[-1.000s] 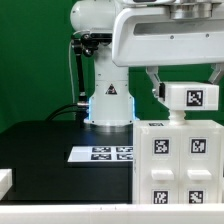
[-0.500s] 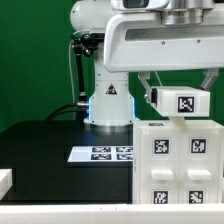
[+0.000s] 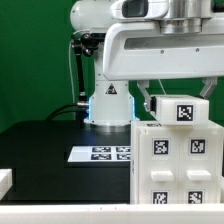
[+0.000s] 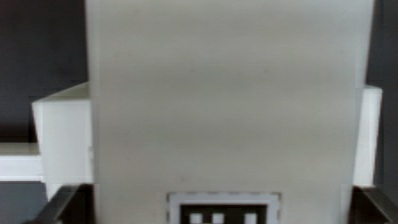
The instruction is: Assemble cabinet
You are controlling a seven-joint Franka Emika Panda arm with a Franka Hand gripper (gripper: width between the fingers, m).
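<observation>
Gripper [image 3: 180,93]: clamped on a white tagged piece [image 3: 181,108]. A dark finger shows at each end of it, and in the wrist view the piece fills the gap between the fingertips.
Task item: the cabinet [image 3: 176,165] stands upright on the table [image 3: 40,150] at the exterior view's right, with two tall tagged doors facing the camera.
Piece position: directly above the cabinet's top edge, level and very near it; contact cannot be told.
Done: cabinet body standing, one part held over it.
Left: in my judgement, seating the piece on the cabinet and opening the gripper; fit unconfirmed.
Rig item: the marker board [image 3: 100,153] lies flat to the exterior view's left of the cabinet, apart from it.
Rig item: a white block [image 3: 5,182], well apart from the cabinet on that side, part of the white frame around the work area.
</observation>
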